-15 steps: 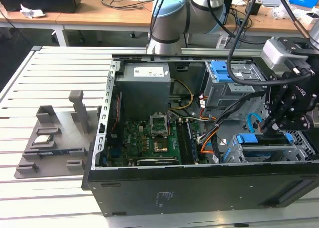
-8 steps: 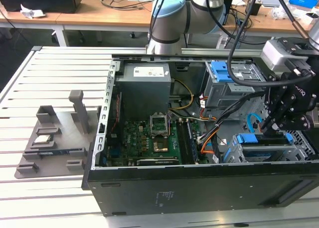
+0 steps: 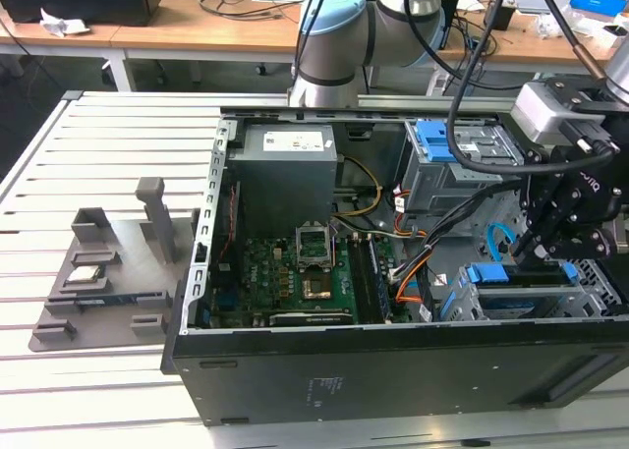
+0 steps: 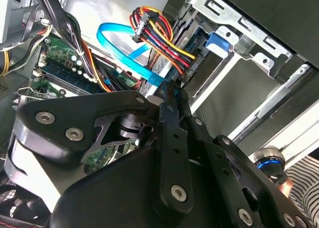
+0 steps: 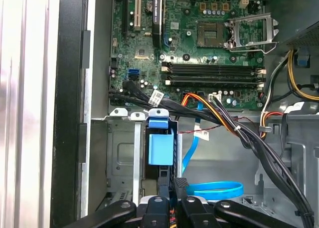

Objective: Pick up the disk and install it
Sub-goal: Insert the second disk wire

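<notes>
Sitting edge-on in drive cage (image 5: 117, 158), at computer case (image 3: 393, 365) near corner on the exterior view's right: disk (image 5: 160, 149), blue bracket showing. Probably stiff, dense, shock-sensitive; best held by rail edges. Label hidden, no writing readable. Gripper (image 5: 172, 182) fingers together, just beside bracket, contact unclear.

A lab: open computer case (image 3: 393, 370) on slatted table (image 3: 108, 154), cluttered desks (image 3: 226, 27) behind.

Almost no print anywhere here is clear enough to read.
</notes>
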### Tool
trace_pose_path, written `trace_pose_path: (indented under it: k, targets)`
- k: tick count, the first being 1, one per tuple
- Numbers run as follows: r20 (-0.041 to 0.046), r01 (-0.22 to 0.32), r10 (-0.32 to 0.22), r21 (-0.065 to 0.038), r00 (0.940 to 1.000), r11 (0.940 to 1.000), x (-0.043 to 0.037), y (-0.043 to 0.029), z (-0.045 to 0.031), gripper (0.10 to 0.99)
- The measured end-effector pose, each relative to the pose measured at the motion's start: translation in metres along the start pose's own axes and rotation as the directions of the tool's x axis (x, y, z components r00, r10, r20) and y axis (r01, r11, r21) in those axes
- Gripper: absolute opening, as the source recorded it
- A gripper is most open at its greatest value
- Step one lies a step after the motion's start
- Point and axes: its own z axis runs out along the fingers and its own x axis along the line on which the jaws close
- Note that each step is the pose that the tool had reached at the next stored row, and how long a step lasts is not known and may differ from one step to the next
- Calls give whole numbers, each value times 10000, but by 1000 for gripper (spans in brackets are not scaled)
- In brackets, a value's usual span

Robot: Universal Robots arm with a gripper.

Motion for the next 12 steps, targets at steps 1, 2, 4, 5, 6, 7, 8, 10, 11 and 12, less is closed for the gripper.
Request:
trace_pose_path:
  k: [1,2,4,5,6,7,8,10,11,12]
  targets:
    - [-2,-1,1,0,10000,10000,1,-8,-1,161]
    - [10,5,-5,5,10000,10000,0,-23,3,161]
    - [9,6,-6,1,10000,10000,2,-33,-2,161]
    - [15,7,-7,4,10000,10000,5,-27,3,161]
    - [13,7,-7,4,10000,10000,7,-21,7,161]
    - [14,7,-7,2,10000,10000,9,-16,14,161]
    - [15,7,-7,2,10000,10000,10,-12,22,161]
    - [8,8,-8,2,10000,10000,10,-5,39,161]
    - [9,8,-8,2,10000,10000,10,-5,43,161]
    - [12,7,-7,2,10000,10000,10,-5,47,161]
